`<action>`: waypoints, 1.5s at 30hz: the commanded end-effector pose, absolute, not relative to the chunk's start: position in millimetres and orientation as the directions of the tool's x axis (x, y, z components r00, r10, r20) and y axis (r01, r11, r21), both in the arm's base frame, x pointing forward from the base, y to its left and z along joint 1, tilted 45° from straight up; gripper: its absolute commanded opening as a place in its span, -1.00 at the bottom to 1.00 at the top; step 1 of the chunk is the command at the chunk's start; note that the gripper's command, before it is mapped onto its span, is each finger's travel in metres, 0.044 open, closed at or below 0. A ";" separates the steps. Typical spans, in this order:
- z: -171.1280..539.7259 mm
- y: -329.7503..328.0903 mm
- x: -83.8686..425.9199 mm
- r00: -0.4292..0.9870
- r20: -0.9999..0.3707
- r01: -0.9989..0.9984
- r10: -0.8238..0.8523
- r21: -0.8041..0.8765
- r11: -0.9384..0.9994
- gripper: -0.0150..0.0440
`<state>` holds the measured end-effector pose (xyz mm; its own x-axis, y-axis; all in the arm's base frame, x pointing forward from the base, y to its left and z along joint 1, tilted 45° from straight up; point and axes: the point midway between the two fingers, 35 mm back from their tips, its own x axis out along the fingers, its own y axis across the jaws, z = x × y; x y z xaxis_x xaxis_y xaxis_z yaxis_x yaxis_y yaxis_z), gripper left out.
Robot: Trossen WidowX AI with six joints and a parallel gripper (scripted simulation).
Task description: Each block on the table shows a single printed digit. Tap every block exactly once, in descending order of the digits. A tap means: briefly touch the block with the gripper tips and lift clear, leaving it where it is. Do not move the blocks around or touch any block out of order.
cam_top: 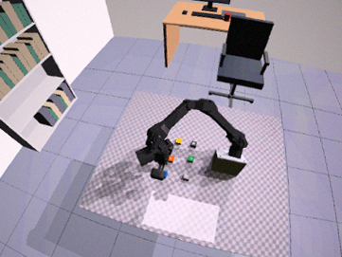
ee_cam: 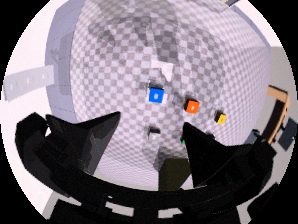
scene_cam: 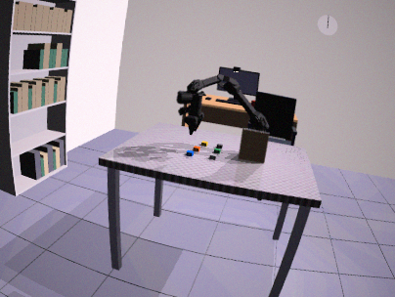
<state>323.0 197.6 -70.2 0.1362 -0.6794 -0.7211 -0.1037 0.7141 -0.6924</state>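
My gripper (scene_cam: 192, 130) (ee_cam: 152, 120) is open and empty, held above the table with its fingers pointing down. In the wrist view the blue block (cam_top: 165, 174) (scene_cam: 190, 153) (ee_cam: 156, 95) lies ahead of the gap between the fingertips. The orange block (cam_top: 171, 159) (scene_cam: 197, 148) (ee_cam: 192, 107) and yellow block (cam_top: 179, 141) (scene_cam: 204, 144) (ee_cam: 221, 119) lie to its right. The grey block (cam_top: 186, 178) (scene_cam: 212, 157) (ee_cam: 154, 133) shows between the fingers. The green block (cam_top: 190, 158) (scene_cam: 217, 150) and black block (cam_top: 193, 145) (scene_cam: 219, 146) are mostly hidden by the right finger in the wrist view. The digits are too small to read surely.
The arm's box-shaped base (cam_top: 227, 164) (scene_cam: 253, 146) (ee_cam: 174, 175) stands right of the blocks in the top and exterior views. A bright white patch (cam_top: 182, 218) lies on the checkered tabletop (cam_top: 257, 214) (scene_cam: 288, 178) near the front. A desk, chair and bookshelf stand beyond the table.
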 end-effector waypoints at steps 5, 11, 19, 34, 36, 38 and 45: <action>-69.4 198.8 325.3 0.141 -0.721 -0.107 -0.679 -0.693 0.713 0.86; -69.4 198.8 325.3 0.141 -0.721 -0.107 -0.679 -0.693 0.713 0.86; -4.1 130.9 327.7 0.141 -0.718 -0.109 -0.682 -0.695 0.710 0.86; 8.5 114.7 324.5 0.140 -0.716 -0.108 -0.684 -0.697 0.708 0.86; 8.5 114.7 324.5 0.140 -0.716 -0.108 -0.684 -0.697 0.708 0.86; 8.5 114.7 324.5 0.140 -0.716 -0.108 -0.684 -0.697 0.708 0.86; 8.5 114.7 324.5 0.140 -0.716 -0.108 -0.684 -0.697 0.708 0.86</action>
